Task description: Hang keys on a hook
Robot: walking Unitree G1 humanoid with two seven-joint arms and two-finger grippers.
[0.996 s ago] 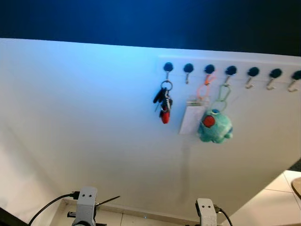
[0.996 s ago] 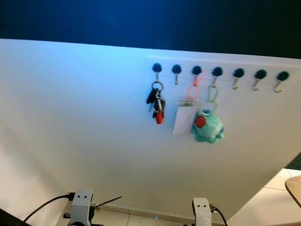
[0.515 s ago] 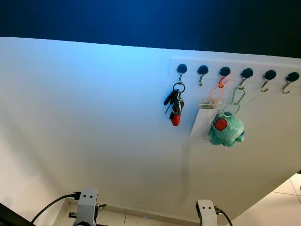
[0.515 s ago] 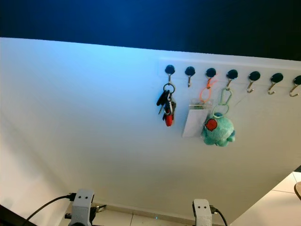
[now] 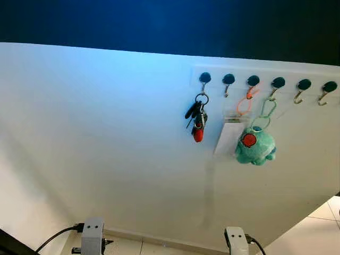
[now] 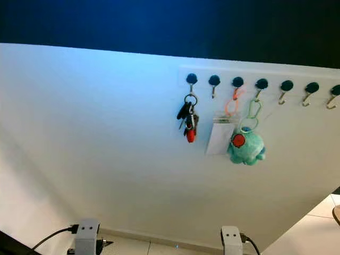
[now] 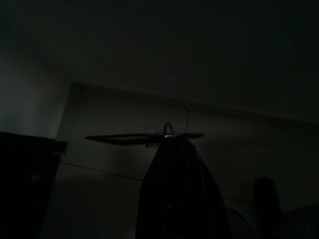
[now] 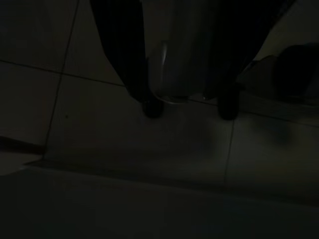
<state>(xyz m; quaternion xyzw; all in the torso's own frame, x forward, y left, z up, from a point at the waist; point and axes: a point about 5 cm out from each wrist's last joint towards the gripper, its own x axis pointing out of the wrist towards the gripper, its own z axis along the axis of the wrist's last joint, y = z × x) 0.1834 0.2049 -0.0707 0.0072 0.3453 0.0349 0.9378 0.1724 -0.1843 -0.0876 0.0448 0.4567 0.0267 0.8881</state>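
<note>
A row of dark-knobbed hooks [image 5: 265,75] runs along a white wall. A bunch of keys with a red fob [image 5: 197,119] hangs from the leftmost hook. The hook beside it [image 5: 228,85] is bare. In the dark left wrist view my left gripper [image 7: 169,142] is shut to a point, with a small metal ring [image 7: 168,130] and a thin flat piece at its tip. My right gripper [image 8: 189,107] hangs open over floor tiles, nothing between its fingers. Both wrists sit low in the eye views, left [image 5: 93,236] and right [image 5: 236,239].
An orange loop with a white card [image 5: 227,137] hangs on the third hook and a teal plush toy [image 5: 255,146] on a green clip on the fourth. Hooks further right [image 5: 303,90] are bare. Tiled floor [image 5: 319,234] shows at bottom right.
The camera turned, so the hook row shifted right in view a second ago, then held. My left wrist has sunk lower in the picture. The hung items have not moved.
</note>
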